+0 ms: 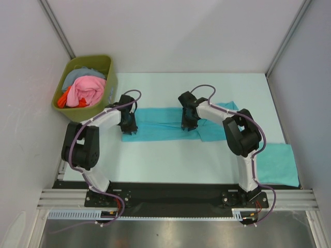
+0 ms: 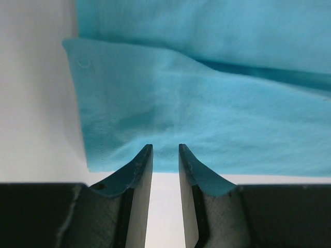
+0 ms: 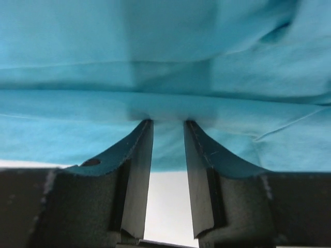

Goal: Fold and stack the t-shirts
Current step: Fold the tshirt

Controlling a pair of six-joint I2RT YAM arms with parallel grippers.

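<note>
One turquoise t-shirt (image 1: pixel 160 124) lies across the middle of the table, folded lengthwise into a long strip. My left gripper (image 1: pixel 129 129) points down at the strip's left end. In the left wrist view its jaws (image 2: pixel 165 147) stand a little apart at the shirt's (image 2: pixel 207 113) near edge, with bare table showing between them. My right gripper (image 1: pixel 189 125) is down on the strip right of centre. Its tips (image 3: pixel 168 122) are narrowly parted and touch a crease in the fabric (image 3: pixel 165 62). A second t-shirt (image 1: pixel 276 164), folded flat, lies at the near right edge.
An olive-green bin (image 1: pixel 107 85) at the back left holds pink, orange and grey-blue clothes. White walls close in the back and both sides. The arms' bases sit on the black rail (image 1: pixel 170 194) along the near edge.
</note>
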